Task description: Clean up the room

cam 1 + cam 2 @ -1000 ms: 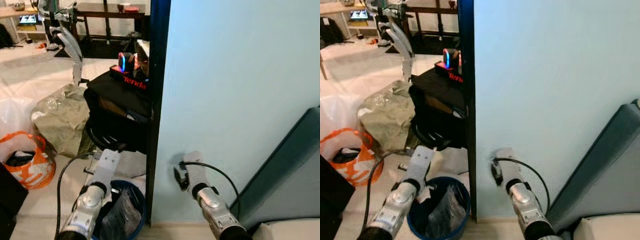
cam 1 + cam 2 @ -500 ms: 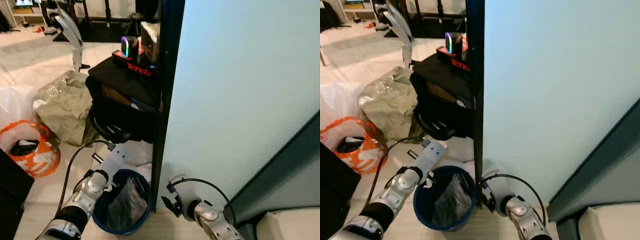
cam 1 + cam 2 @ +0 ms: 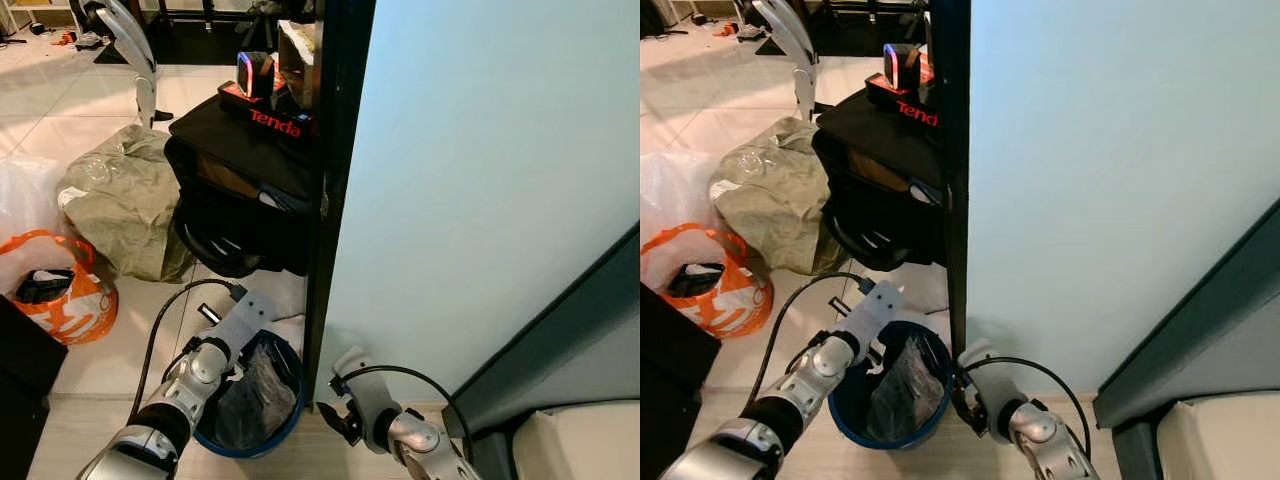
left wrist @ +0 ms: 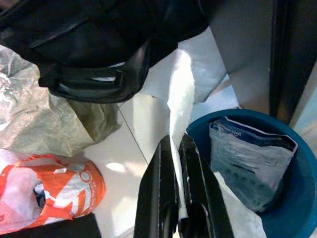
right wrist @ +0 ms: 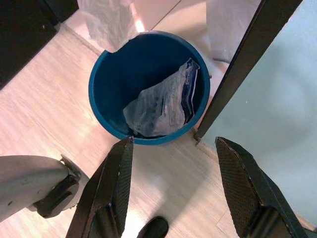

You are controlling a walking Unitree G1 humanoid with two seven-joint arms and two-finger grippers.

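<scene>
A blue bin (image 3: 890, 443) stands on the floor beside the dark frame post, with a crumpled clear plastic bag (image 5: 158, 106) inside it. My left gripper (image 4: 175, 141) is shut on a white paper sheet (image 4: 181, 94), which hangs over the bin's rim on the side towards the black bag. The same sheet (image 5: 106, 22) lies against the far rim in the right wrist view. My right gripper (image 5: 174, 144) is open and holds nothing. It hovers low over the wooden floor just beside the bin (image 5: 148, 84), by the post.
A black bag (image 3: 235, 200) with a red-lettered box (image 3: 270, 120) on top sits behind the bin. A grey-green sack (image 3: 125, 205) and an orange-and-white bag (image 3: 55, 300) lie to the left. The dark post (image 3: 330, 180) and pale blue wall (image 3: 480, 180) close off the right.
The camera has tilted down and come nearer. My left gripper has reached down over the bin's rim with the sheet. My right arm has dropped low beside the bin.
</scene>
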